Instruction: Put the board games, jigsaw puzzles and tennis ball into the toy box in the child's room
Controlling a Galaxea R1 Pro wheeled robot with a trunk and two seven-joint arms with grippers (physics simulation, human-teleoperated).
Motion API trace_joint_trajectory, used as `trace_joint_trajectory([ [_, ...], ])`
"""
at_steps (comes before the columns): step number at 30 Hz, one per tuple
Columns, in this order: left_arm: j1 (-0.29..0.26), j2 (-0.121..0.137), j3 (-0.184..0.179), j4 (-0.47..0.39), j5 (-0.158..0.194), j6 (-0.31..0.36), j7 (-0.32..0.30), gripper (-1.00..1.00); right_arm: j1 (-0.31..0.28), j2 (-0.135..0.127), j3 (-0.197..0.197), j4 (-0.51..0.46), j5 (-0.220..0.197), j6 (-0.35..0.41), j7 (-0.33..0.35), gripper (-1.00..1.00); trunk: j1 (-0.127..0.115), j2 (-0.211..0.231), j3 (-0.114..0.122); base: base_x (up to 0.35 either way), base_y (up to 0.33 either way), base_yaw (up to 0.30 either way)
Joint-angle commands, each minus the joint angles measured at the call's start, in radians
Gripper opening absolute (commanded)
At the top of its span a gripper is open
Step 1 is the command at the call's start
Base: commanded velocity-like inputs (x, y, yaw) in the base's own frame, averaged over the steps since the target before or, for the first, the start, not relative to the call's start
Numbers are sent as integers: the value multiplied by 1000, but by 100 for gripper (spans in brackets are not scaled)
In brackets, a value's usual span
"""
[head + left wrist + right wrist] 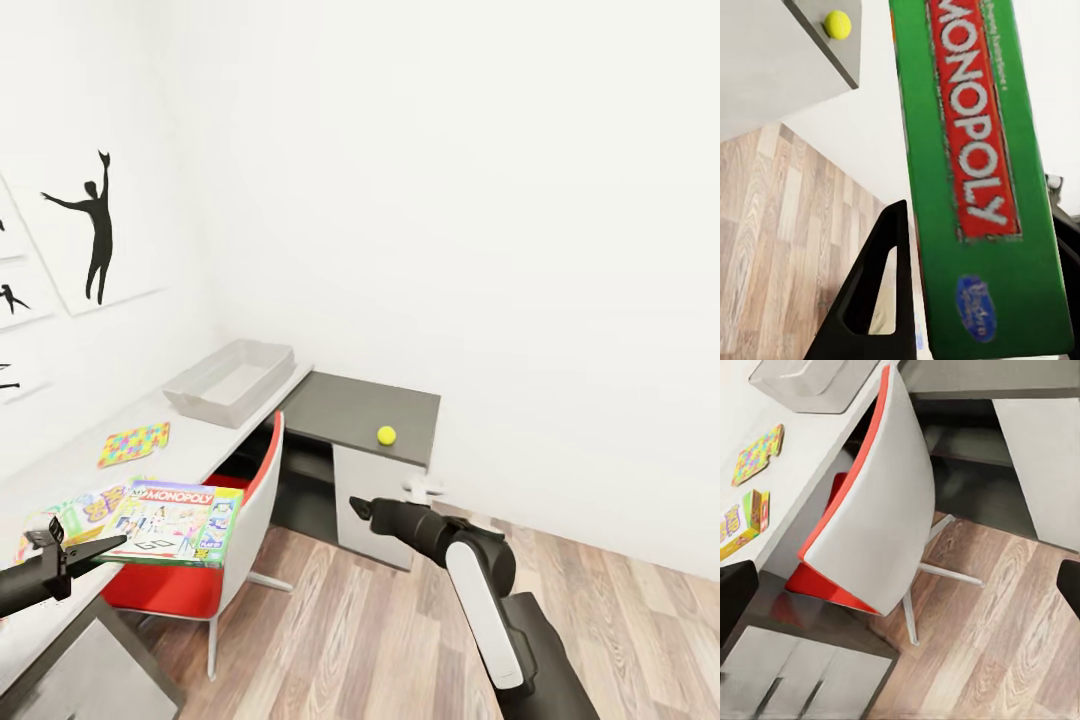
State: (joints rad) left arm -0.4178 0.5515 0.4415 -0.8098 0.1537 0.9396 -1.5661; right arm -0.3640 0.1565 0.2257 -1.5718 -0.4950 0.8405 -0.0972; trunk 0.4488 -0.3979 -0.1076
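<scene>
The left arm reaches in low from the left edge of the head view, its left pincer (pixel 85 545) clamped on the edge of the Monopoly board game (pixel 172 521), which it holds flat above the table (pixel 200 440) edge and the red chair (pixel 215 560). The box shows a green rim and white lettering on a red band. The right arm bends forward over the wood floor (pixel 380 620), with the right pincer (pixel 362 506) pointing towards the chair; I cannot tell how wide it stands. The tennis ball (pixel 386 435) sits on the dark cabinet (pixel 350 405). The toy box (pixel 230 380) lies at the table's far end, a jigsaw puzzle (pixel 134 443) nearer. Another colourful box lies partly hidden under the Monopoly.
</scene>
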Motion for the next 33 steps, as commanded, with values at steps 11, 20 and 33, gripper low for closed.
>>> trace_joint_trajectory([
  [11, -1, 1, 0, 0, 1, 9, -5, -100, 0, 0, -4, -16, -11, 68, -7, 100, 1, -2, -2, 196, 0, 6],
  [20, -1, 1, 0, 0, 2, 9, -5, -100, 0, 1, -16, -15, -11, 67, -6, 100, 1, -2, -2, 12, 0, 0],
  [33, -1, -1, 0, 0, 1, 10, -5, -100, 0, 5, -15, -14, -11, 65, -8, 100, 1, -2, -2, 125, -42, 0],
])
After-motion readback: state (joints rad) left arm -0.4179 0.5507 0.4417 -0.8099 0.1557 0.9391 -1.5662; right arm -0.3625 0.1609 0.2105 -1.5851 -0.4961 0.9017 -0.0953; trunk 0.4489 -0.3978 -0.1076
